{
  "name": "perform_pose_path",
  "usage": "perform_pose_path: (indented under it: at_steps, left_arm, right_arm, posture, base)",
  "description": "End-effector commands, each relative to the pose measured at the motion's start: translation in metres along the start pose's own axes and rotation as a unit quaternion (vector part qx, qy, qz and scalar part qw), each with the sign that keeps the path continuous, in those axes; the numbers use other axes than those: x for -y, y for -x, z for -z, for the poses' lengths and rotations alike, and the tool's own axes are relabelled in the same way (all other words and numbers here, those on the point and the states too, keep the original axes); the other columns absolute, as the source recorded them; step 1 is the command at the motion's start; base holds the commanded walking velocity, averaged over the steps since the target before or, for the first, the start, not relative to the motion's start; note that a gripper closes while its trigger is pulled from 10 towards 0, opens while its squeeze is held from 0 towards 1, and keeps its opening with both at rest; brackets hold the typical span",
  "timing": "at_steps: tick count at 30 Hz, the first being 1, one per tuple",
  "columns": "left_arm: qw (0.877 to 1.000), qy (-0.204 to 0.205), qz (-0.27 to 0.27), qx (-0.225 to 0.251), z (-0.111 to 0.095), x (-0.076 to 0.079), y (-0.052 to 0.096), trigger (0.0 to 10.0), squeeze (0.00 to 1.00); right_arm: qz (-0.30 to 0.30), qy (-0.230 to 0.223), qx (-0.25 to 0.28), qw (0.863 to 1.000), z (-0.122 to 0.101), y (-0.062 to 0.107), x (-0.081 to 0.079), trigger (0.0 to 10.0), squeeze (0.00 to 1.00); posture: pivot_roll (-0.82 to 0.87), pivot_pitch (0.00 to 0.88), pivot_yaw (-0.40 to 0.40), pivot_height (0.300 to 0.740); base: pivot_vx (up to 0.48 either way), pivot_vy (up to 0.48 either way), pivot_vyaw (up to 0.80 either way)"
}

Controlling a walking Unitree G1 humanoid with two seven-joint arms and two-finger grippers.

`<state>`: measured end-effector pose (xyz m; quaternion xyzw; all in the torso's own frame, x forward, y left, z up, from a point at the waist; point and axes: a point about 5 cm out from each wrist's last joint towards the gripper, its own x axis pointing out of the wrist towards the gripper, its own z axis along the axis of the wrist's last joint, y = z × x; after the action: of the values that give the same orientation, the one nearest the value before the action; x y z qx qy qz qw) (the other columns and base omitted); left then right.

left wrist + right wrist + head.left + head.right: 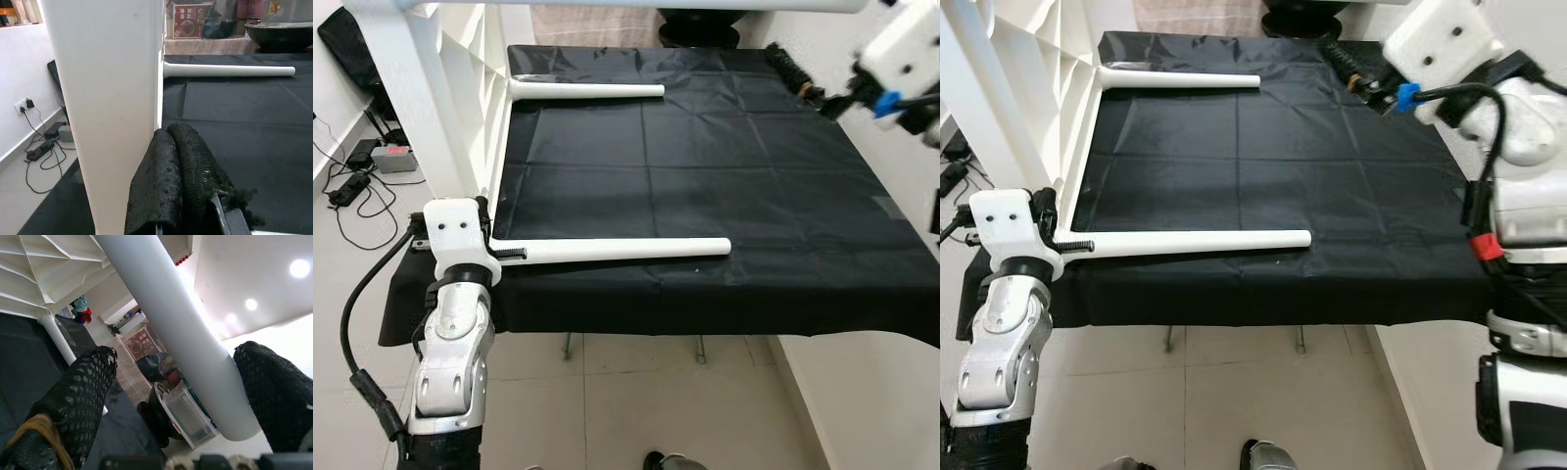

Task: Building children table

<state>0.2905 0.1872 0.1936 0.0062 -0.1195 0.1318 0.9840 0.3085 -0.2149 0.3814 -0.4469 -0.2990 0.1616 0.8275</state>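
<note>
Children's table (pixel 450 88) stands on its side at your black-draped bench's (pixel 724 196) left edge. Your left gripper (pixel 178 186) is pressed closed beside its panel; your right gripper (pixel 181 391) is spread wide around a raised leg (pixel 171 328).

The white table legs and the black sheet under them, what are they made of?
The table legs look like smooth moulded plastic, evenly white with a matte sheen, though painted metal is possible. The black sheet seems thin synthetic fabric: fold creases and a faint shine.

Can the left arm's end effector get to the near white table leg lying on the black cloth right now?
Probably yes: the left end effector sits by the near leg's end at the panel, and nothing lies between them on the black cloth.
</note>
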Motion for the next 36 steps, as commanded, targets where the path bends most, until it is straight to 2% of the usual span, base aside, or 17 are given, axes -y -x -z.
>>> perform_pose_path:
  at_steps: [1, 6, 8, 9, 11, 16, 19, 27, 28, 29, 30, 36]
  left_arm:
    - [1.0, 0.004, -0.021, -0.013, 0.008, -0.012, -0.003, 0.0, 0.0]
    - [1.0, 0.013, -0.02, -0.016, 0.009, -0.014, -0.006, 0.0, 0.0]
    - [0.999, 0.029, -0.014, -0.019, 0.009, -0.012, -0.008, 9.4, 0.0]
    - [0.999, 0.035, -0.012, -0.021, 0.009, -0.011, -0.009, 10.0, 0.0]
    - [0.999, 0.04, -0.009, -0.021, 0.009, -0.008, -0.009, 10.0, 0.0]
    - [0.999, 0.048, -0.007, -0.022, 0.011, -0.004, -0.008, 10.0, 0.0]
    - [0.998, 0.055, -0.007, -0.022, 0.013, -0.001, -0.008, 10.0, 0.0]
    - [0.998, 0.064, -0.01, -0.02, 0.013, 0.0, -0.01, 10.0, 0.0]
    - [0.998, 0.066, -0.011, -0.02, 0.013, 0.0, -0.009, 10.0, 0.0]
    - [0.998, 0.067, -0.011, -0.02, 0.013, 0.001, -0.009, 10.0, 0.0]
    - [0.997, 0.068, -0.012, -0.02, 0.013, 0.001, -0.009, 10.0, 0.0]
    - [0.997, 0.074, -0.019, -0.021, 0.013, 0.001, -0.007, 10.0, 0.0]
  right_arm:
    - [-0.011, 0.0, -0.004, 1.0, -0.001, -0.006, -0.008, 10.0, 0.0]
    - [-0.011, 0.001, -0.008, 1.0, -0.001, -0.008, -0.011, 10.0, 0.0]
    - [-0.001, 0.031, -0.017, 0.999, -0.003, -0.014, -0.009, 10.0, 0.0]
    - [0.003, 0.051, -0.023, 0.998, -0.005, -0.017, -0.007, 10.0, 0.0]
    - [0.004, 0.092, -0.032, 0.995, -0.009, -0.021, -0.005, 10.0, 0.0]
    - [0.001, 0.134, -0.036, 0.99, -0.016, -0.026, -0.002, 10.0, 0.0]
    - [-0.008, 0.147, -0.03, 0.989, -0.024, -0.032, -0.005, 10.0, 0.0]
    - [-0.023, 0.145, -0.009, 0.989, -0.038, -0.045, -0.015, 10.0, 0.0]
    - [-0.023, 0.146, -0.011, 0.989, -0.038, -0.046, -0.015, 4.2, 0.0]
    - [-0.023, 0.147, -0.013, 0.989, -0.038, -0.047, -0.015, 4.2, 0.0]
    - [-0.021, 0.147, -0.018, 0.989, -0.037, -0.047, -0.015, 0.0, 0.0]
    - [-0.018, 0.151, -0.039, 0.988, -0.034, -0.046, -0.012, 0.0, 0.0]
  posture:
    - [-0.12, 0.104, -0.07, 0.74]
    - [-0.12, 0.104, -0.07, 0.74]
    - [-0.13, 0.108, -0.07, 0.74]
    - [-0.13, 0.108, -0.07, 0.74]
    - [-0.14, 0.109, -0.073, 0.74]
    - [-0.15, 0.108, -0.076, 0.74]
    - [-0.16, 0.104, -0.078, 0.74]
    - [-0.17, 0.098, -0.083, 0.74]
    - [-0.17, 0.096, -0.088, 0.74]
    - [-0.17, 0.096, -0.088, 0.74]
    - [-0.17, 0.097, -0.09, 0.74]
    - [-0.17, 0.099, -0.091, 0.74]
  base:
    - [0.0, 0.0, 0.0]
    - [0.0, 0.0, 0.0]
    - [0.0, 0.0, 0.0]
    - [0.0, 0.0, 0.0]
    - [0.0, 0.0, 0.0]
    - [0.0, 0.0, 0.0]
    - [0.0, 0.0, 0.0]
    - [0.0, 0.0, 0.0]
    - [0.0, 0.0, 0.0]
    - [0.0, 0.0, 0.0]
    - [0.0, 0.0, 0.0]
    - [0.0, 0.0, 0.0]
